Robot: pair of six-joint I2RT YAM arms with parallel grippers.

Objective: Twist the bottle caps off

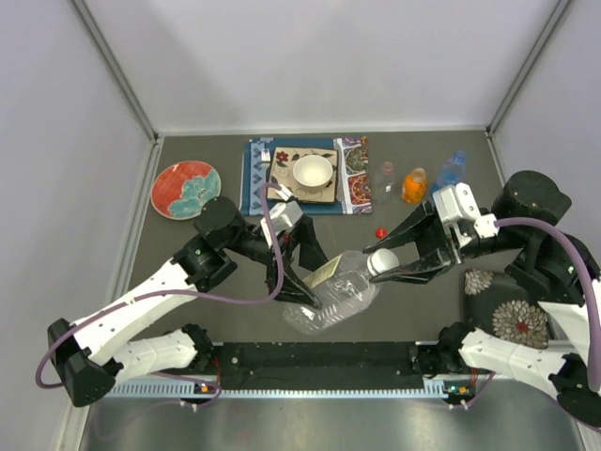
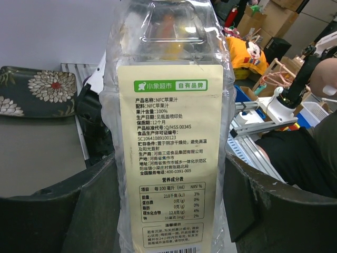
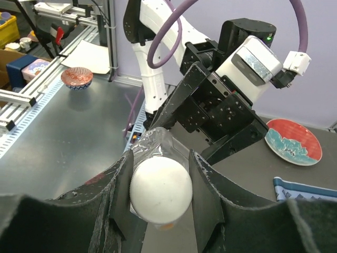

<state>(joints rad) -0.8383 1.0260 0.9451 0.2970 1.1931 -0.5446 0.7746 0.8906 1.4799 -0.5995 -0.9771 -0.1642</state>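
The wide clear bottle (image 1: pixel 331 293) with a cream label is held tilted in the air above the table's middle. My left gripper (image 1: pixel 302 268) is shut on its body; in the left wrist view the bottle (image 2: pixel 168 132) fills the gap between both fingers (image 2: pixel 58 211). My right gripper (image 1: pixel 387 262) is shut on its white cap (image 1: pixel 381 260); the right wrist view shows the cap (image 3: pixel 160 190) pinched between the pads (image 3: pixel 208 195). A red cap (image 1: pixel 380 232) lies loose on the table. The squat orange bottle (image 1: pixel 414 185), the blue-tinted bottle (image 1: pixel 452 169) and a slim clear bottle (image 1: pixel 386 171) stand at the back right.
A white bowl (image 1: pixel 313 172) sits on patterned mats (image 1: pixel 349 178) at the back centre. A red plate (image 1: pixel 186 188) lies at the back left and shows in the right wrist view (image 3: pixel 293 141). A dark floral plate (image 1: pixel 507 310) lies under the right arm.
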